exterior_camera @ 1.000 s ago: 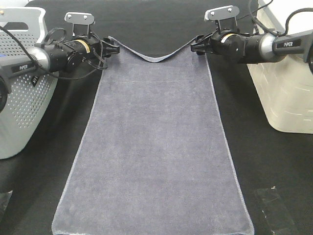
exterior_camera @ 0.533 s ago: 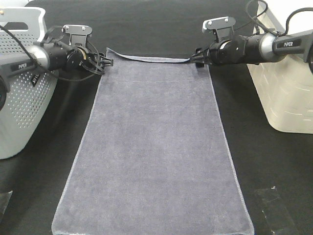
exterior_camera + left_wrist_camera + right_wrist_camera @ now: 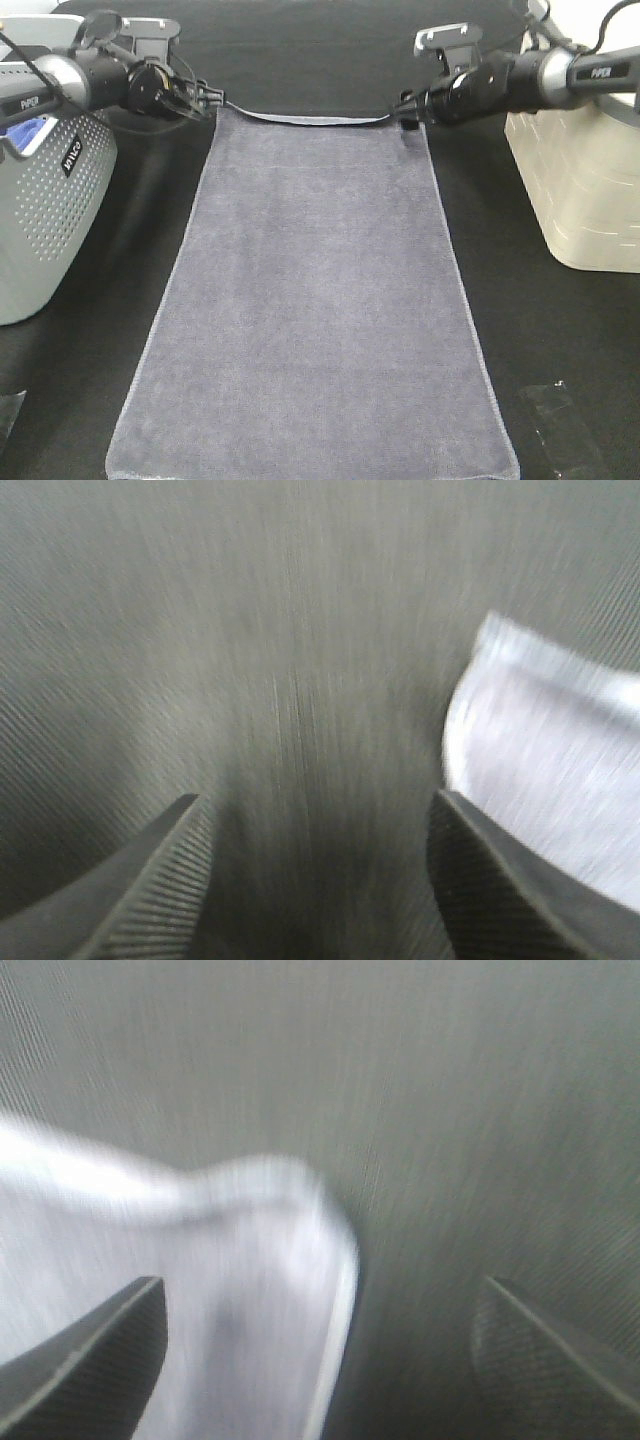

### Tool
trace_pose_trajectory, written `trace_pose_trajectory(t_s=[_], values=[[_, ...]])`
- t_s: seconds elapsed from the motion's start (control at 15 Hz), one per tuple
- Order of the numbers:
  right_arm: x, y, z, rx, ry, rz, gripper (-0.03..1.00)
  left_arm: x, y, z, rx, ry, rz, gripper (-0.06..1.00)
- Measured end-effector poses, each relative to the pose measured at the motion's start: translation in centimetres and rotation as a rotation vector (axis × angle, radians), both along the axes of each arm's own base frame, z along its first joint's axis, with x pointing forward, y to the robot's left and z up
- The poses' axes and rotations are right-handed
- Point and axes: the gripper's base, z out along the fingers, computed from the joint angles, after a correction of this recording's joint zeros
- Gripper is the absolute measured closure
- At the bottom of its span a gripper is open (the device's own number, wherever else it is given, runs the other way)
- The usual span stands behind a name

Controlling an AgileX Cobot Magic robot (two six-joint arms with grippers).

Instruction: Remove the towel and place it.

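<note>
Slate-grey terry cloth makes up the large rectangular towel (image 3: 315, 300), which is spread flat and lengthwise on the black woven table cover (image 3: 560, 340), between the grey perforated plastic basket (image 3: 45, 200) and the cream plastic bin (image 3: 580, 190). It is judged soft, limp and light, with a nap that should not slip; a pinch at the far corners, just inside the thin stitched hem, seems the best hold, since the middle would only bunch. The left gripper (image 3: 320, 880) is seen with its ribbed fingers (image 3: 150, 880) spread wide and nothing between them, one towel corner lying just beside one finger. The right gripper (image 3: 320, 1360) is likewise wide apart, the other corner lying slack between its fingers, not clamped.
</note>
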Motion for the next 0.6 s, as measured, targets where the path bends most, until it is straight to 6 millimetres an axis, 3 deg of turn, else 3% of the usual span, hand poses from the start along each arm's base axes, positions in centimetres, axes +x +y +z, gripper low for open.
trace_pose_trajectory(t_s=[0.33, 0.6], values=[[-0.1, 0.0, 4.3, 0.016, -0.053, 0.001, 0.19, 0.6, -0.2, 3.5, -0.092, -0.061, 0.031, 0.34], [-0.9, 0.0, 11.0, 0.043, -0.166, 0.004, 0.19, 0.1, -1.3, 9.7, -0.143, -0.184, 0.003, 0.34]])
